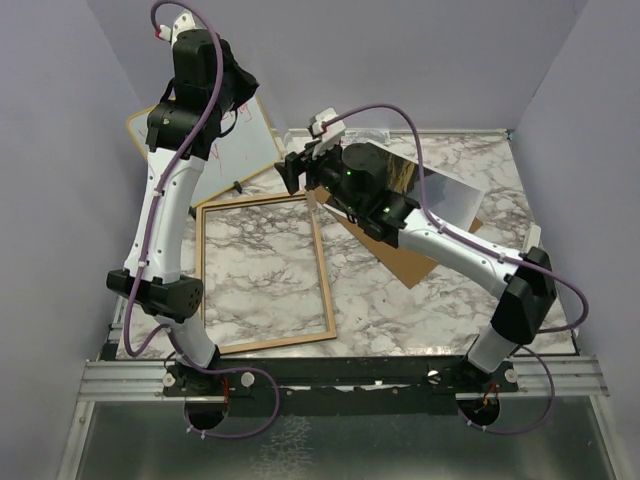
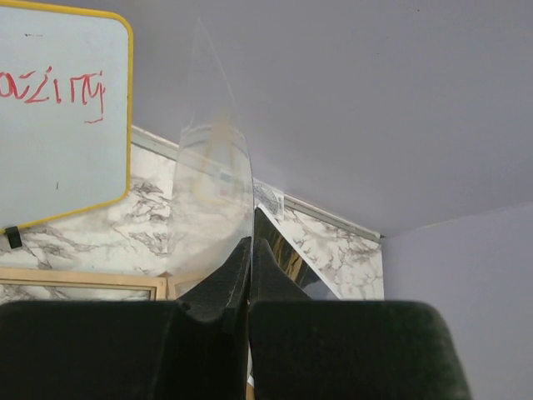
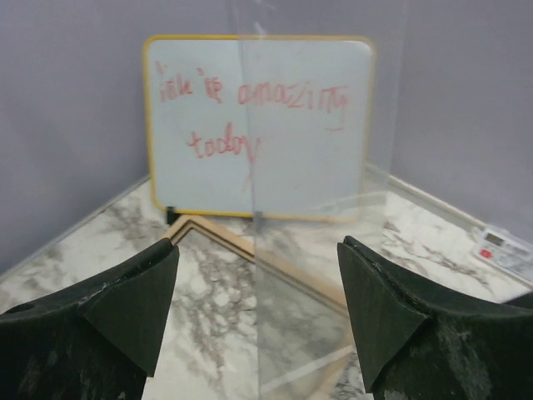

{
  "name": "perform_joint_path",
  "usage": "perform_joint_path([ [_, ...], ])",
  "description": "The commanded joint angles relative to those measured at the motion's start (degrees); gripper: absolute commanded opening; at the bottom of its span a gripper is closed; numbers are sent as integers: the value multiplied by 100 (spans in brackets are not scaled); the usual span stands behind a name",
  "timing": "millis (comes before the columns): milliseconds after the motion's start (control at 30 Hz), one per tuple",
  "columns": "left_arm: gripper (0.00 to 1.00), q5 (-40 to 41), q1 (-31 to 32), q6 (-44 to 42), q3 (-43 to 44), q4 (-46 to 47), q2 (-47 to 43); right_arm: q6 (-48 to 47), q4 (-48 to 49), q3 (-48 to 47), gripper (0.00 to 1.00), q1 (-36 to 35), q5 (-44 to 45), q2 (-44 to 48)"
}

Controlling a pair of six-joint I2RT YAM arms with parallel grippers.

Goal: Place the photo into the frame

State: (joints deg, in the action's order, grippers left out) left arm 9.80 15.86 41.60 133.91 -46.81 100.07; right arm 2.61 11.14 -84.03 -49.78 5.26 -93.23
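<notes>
The frame (image 1: pixel 324 270) lies flat on the marble table, light wood face up, and its rails also show in the wrist views (image 2: pixel 75 279) (image 3: pixel 225 237). The photo (image 1: pixel 450 195), a glossy grey and dark sheet, rests on a brown board behind my right arm; its dark corner (image 2: pixel 287 254) shows past the left fingers. My left gripper (image 1: pixel 243 95) (image 2: pixel 251 243) is raised at the back left, shut on a clear sheet (image 2: pixel 212 192). My right gripper (image 1: pixel 296 172) (image 3: pixel 258 250) is open, facing that clear sheet (image 3: pixel 325 275), whose edge stands midway between its fingers.
A yellow-edged whiteboard (image 1: pixel 250 140) (image 3: pixel 258 125) with red writing leans against the back left wall. The brown board (image 1: pixel 405 262) lies under my right forearm. A small white device (image 3: pixel 504 246) sits by the back wall. Grey walls enclose the table.
</notes>
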Motion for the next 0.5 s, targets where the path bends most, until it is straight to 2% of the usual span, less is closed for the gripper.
perform_joint_path([
  [0,0,28,-21,292,-73,172,-256,-983,184,-384,80,-198,1663,-695],
  [133,0,22,-21,355,-184,173,-316,-1125,144,-526,75,-257,1989,-942],
  [200,0,15,-21,364,-219,173,-358,-1138,177,-466,69,-283,2056,-993],
  [300,0,16,-21,392,-292,176,-410,-1287,193,-418,56,-371,2106,-1083],
  [467,0,-63,-21,405,-329,179,-436,-1618,313,-475,28,-539,2446,-1115],
])
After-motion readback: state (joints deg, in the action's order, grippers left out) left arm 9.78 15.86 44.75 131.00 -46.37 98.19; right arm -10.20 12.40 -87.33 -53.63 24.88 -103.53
